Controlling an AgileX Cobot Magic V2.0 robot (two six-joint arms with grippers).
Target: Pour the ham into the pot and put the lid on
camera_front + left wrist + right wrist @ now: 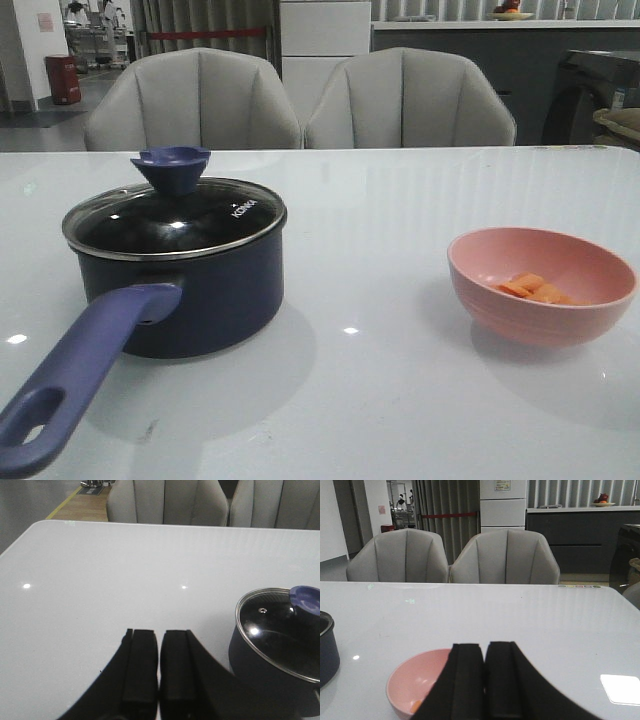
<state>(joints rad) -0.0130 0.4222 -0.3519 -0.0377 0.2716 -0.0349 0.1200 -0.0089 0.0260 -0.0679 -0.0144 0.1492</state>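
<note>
On desk, L side: pot (190, 290) w/ lid (175, 215) on top, handle sticks toward us.
R side: pink bowl (541, 285), ham (533, 289) bits inside.
L pincer (159, 667): pressed closed, holds nothing, near pot.
R pincer (485, 680): closed too, empty, above bowl.

Left gripper (159, 667), right gripper (485, 680): jaws closed, empty

One pot (190, 285) sitting on one table (400, 210), one lid (175, 215) resting on it, one pink bowl (541, 286) holding a few ham (535, 288) chunks, two grey chairs (192, 100) standing behind.
</note>
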